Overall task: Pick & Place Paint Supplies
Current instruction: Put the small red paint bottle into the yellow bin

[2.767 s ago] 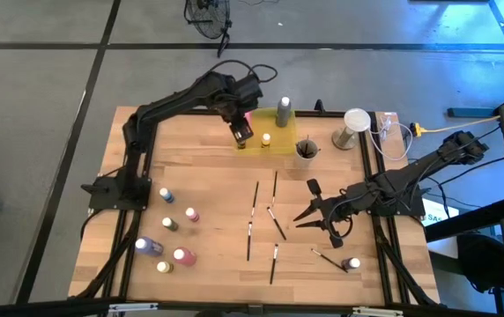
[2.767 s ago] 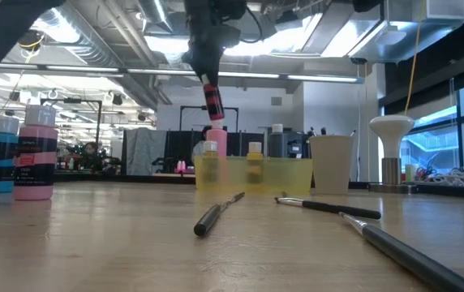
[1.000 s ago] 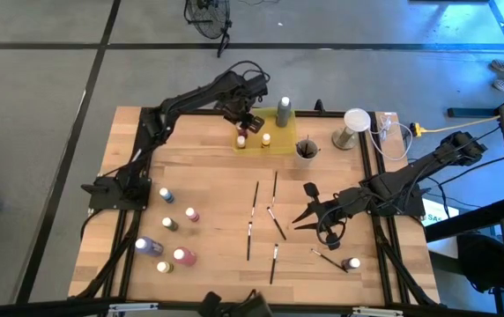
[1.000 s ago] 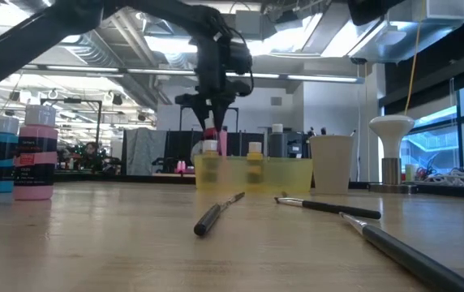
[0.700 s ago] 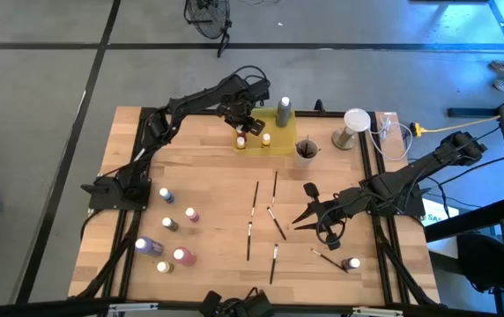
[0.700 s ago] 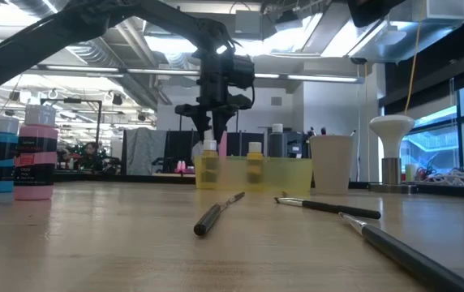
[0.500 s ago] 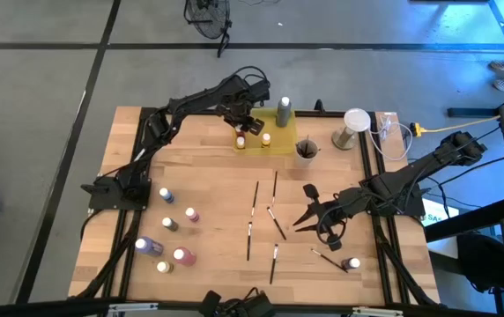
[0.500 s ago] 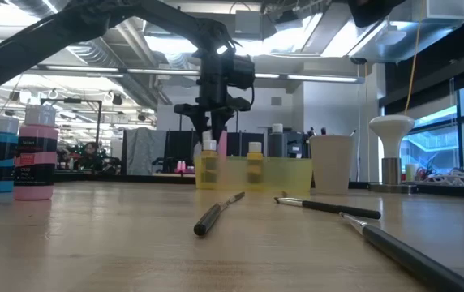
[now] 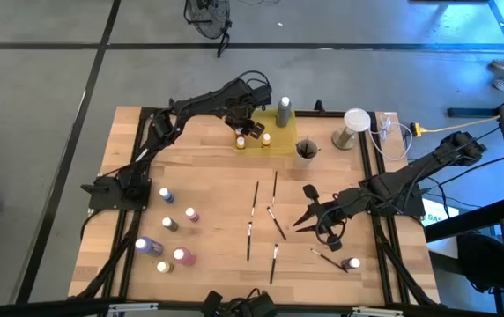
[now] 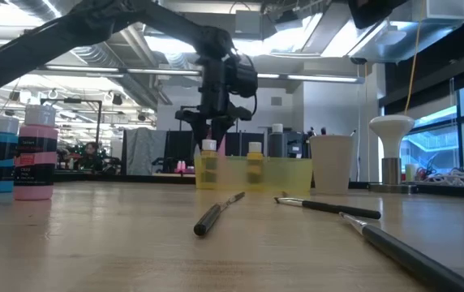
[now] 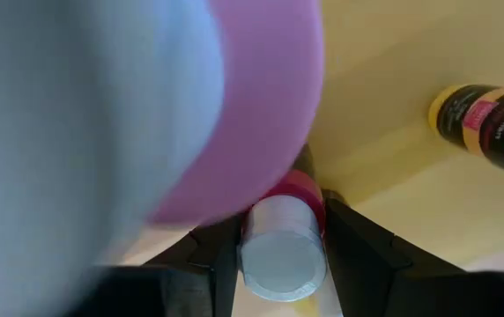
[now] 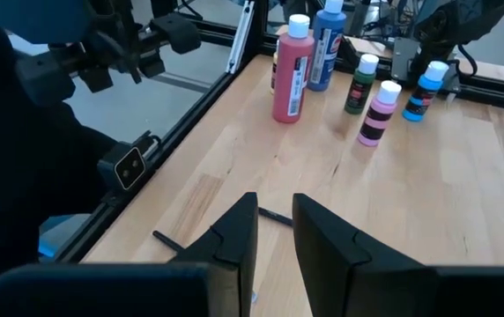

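Note:
My left gripper reaches into the translucent yellow tray at the far edge and is shut on a small red paint bottle with a pale cap. A pink bottle stands close beside it, and a yellow-capped bottle and a grey one stand in the tray too. Several dark paintbrushes lie mid-table. More bottles stand upright near the left corner. My right gripper hovers open right of the brushes. My left gripper pinches the small red bottle just below its pale cap, one finger on each side. It comes from above, pointing down into the tray. The bottle stands upright; whether its base touches the tray floor is hidden.
A grey-beige cup holding brushes stands right of the tray, with a white mushroom-shaped object and cables beyond it. One small bottle and a brush sit near the right corner. The low view shows brushes lying close.
My left gripper has sunk much lower into the yellow tray with the red bottle, which now sits down behind the tray's front bottles in the low view. My right arm has kept still.

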Available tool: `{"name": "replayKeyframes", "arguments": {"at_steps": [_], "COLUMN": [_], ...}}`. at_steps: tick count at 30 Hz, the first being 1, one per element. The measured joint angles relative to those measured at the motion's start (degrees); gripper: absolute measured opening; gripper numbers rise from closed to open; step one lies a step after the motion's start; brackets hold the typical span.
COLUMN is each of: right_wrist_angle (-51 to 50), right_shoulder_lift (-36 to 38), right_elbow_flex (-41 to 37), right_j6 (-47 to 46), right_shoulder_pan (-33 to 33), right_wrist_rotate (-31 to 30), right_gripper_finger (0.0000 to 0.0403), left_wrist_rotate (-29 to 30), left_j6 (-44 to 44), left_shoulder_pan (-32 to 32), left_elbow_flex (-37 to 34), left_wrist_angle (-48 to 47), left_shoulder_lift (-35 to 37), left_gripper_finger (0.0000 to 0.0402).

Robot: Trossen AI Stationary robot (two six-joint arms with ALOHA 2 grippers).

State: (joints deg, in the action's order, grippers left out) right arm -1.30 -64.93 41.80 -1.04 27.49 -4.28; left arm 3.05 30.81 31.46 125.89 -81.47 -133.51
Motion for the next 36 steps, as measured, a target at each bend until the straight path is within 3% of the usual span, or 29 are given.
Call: {"name": "replayKeyframes", "arguments": {"at_steps": [14, 36], "right_wrist_angle": [-0.3, -1.3], "right_shoulder_lift": [-1.1, -1.1], "right_elbow_flex": [0.0, 0.0], "right_j6": [0.2, 0.0], "right_shoulder_pan": [0.0, 0.0], "right_wrist_rotate": [0.0, -0.1], "right_gripper_finger": [0.0078, 0.0078], "left_wrist_rotate": [-1.9, -1.5], "left_j6": [0.0, 0.0], "left_shoulder_pan": [0.0, -0.3], "left_elbow_flex": [0.0, 0.0], "left_wrist_angle": [0.1, 0.0], "left_shoulder_lift": [-0.5, -0.5], "left_gripper_finger": [0.016, 0.0166]}}
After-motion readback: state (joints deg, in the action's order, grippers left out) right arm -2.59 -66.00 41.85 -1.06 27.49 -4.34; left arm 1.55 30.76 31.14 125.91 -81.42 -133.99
